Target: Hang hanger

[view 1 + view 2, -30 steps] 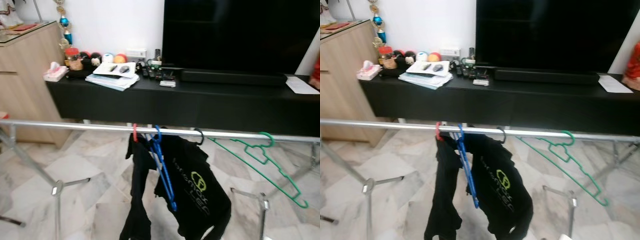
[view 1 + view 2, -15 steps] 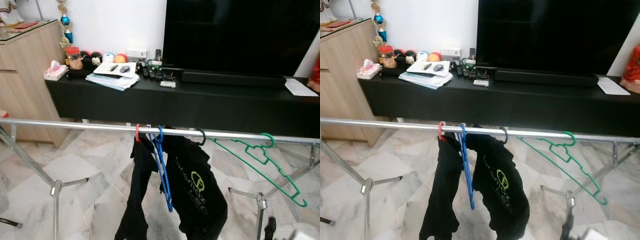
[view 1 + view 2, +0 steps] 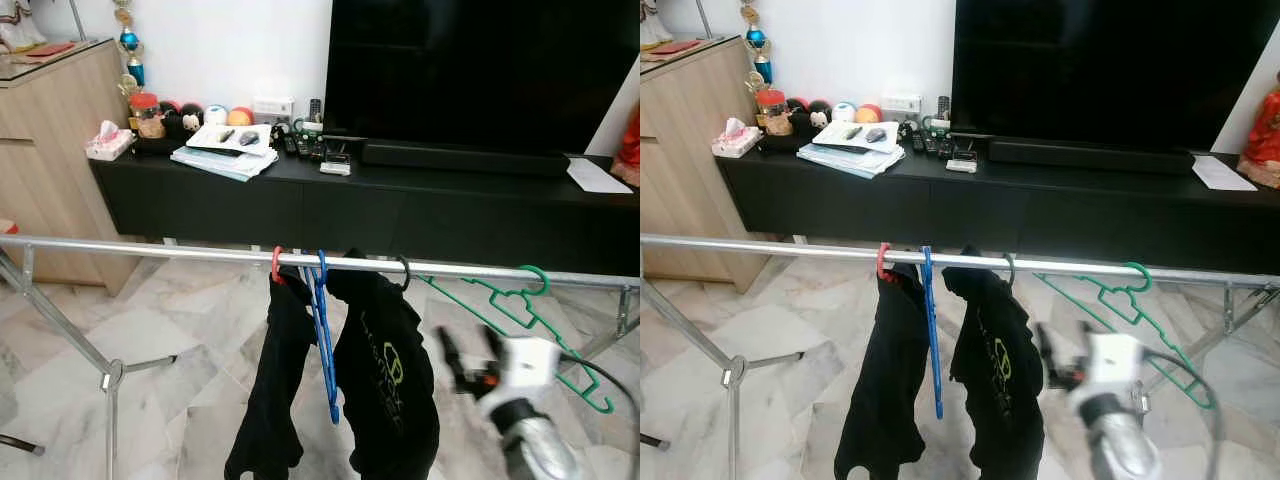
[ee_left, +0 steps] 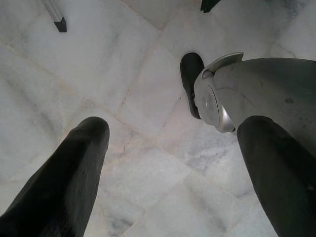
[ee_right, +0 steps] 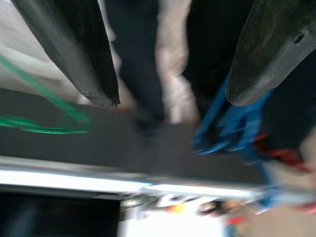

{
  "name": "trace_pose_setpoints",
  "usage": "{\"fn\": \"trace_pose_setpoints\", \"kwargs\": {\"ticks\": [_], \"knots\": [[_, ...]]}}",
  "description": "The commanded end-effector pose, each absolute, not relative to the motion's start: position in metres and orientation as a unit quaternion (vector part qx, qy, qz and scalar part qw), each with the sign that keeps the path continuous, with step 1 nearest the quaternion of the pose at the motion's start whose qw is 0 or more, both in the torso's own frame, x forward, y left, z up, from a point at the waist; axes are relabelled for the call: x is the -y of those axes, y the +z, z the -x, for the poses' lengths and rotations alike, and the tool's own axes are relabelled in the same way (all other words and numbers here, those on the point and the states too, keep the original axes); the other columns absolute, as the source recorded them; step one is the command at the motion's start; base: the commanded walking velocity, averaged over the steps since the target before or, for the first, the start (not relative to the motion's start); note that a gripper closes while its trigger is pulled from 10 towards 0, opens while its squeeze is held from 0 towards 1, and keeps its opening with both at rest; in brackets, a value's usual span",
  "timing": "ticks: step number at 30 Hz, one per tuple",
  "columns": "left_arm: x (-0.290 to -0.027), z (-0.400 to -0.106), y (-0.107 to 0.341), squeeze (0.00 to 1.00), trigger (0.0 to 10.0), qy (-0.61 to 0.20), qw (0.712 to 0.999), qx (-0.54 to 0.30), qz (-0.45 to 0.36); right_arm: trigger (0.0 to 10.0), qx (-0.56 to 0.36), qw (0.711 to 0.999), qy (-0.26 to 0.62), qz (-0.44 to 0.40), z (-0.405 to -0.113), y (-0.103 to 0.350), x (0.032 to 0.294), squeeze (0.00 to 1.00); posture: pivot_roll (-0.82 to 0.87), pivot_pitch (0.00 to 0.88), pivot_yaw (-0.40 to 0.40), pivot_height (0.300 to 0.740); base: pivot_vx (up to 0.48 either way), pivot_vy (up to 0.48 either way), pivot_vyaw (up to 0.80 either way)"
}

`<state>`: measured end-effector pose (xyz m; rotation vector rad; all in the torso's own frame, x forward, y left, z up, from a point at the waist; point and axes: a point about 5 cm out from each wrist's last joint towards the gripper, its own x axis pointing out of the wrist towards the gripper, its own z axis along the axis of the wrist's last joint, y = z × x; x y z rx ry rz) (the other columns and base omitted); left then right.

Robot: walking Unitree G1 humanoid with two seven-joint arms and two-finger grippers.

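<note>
A silver clothes rail crosses in front of me. On it hang a red hook, a blue hanger, a black shirt with a green logo and, tilted at the right, an empty green hanger. My right gripper is raised and blurred, just below the rail between the shirt and the green hanger. It is open and holds nothing. In the right wrist view its fingers frame dark clothing, with the rail, the blue hanger and the green hanger also in view. My left gripper hangs open over the marble floor.
Behind the rail stands a long black TV console with a large dark TV, papers and small items on it. A wooden cabinet stands at the left. The rack's legs splay over the marble floor.
My right gripper has come up from the lower right edge to just under the rail. The black shirt has swung a little.
</note>
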<state>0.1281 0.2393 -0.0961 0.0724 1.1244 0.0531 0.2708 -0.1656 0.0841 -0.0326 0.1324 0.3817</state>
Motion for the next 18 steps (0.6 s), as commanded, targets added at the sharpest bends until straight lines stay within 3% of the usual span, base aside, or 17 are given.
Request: {"fn": "trace_pose_setpoints", "kwargs": {"ticks": [1, 10, 16, 17, 18], "knots": [[-0.241, -0.127, -0.096, 0.00, 10.0, 0.024, 0.844, -0.534, -0.044, 10.0, -0.071, 0.978, 0.194, 0.018, -0.278, 0.093, 0.157, 0.00, -0.11, 0.000, -0.019, 0.740, 0.000, 0.000, 0.00], [-0.243, -0.130, -0.095, 0.00, 10.0, 0.027, 0.845, -0.532, -0.044, 10.0, -0.160, 0.985, 0.062, -0.028, -0.315, 0.086, 0.126, 0.00, -0.11, 0.000, -0.005, 0.740, 0.000, 0.000, 0.00], [-0.242, -0.132, -0.094, 0.00, 10.0, 0.028, 0.846, -0.530, -0.044, 10.0, -0.186, 0.979, 0.067, -0.060, -0.326, 0.084, 0.099, 0.00, -0.10, 0.000, -0.001, 0.740, 0.000, 0.000, 0.00], [-0.242, -0.132, -0.094, 0.00, 10.0, 0.028, 0.846, -0.531, -0.044, 10.0, -0.188, 0.978, 0.066, -0.061, -0.328, 0.083, 0.096, 1.00, -0.10, 0.000, 0.001, 0.740, 0.000, 0.000, 0.00], [-0.242, -0.132, -0.094, 0.00, 10.0, 0.028, 0.846, -0.531, -0.044, 10.0, -0.188, 0.978, 0.065, -0.061, -0.329, 0.083, 0.095, 1.00, -0.10, 0.000, 0.002, 0.740, 0.000, 0.000, 0.00]]}}
